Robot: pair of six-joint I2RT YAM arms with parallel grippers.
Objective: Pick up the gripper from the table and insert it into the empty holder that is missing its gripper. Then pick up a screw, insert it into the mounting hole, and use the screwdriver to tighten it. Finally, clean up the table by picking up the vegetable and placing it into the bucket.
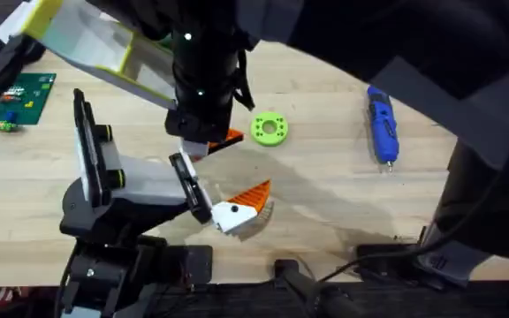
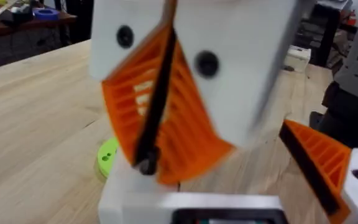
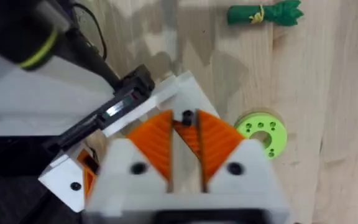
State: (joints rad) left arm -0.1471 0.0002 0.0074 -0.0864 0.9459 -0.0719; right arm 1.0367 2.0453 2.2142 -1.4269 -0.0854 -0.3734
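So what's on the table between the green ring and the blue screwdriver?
Nothing. In the overhead view, the stretch between the green ring and the screwdriver is bare wooden table.

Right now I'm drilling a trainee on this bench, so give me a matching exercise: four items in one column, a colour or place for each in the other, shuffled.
Items:
1. screwdriver
2. ring-shaped disc
3. circuit board
4. vegetable

Descriptions:
A. lime green, with small holes, near the table's middle
B. dark green with a yellow tie, lying on the wood
C. blue, on the table's right side
D. green, at the table's far left edge

Pairs: 1-C, 2-A, 3-D, 4-B
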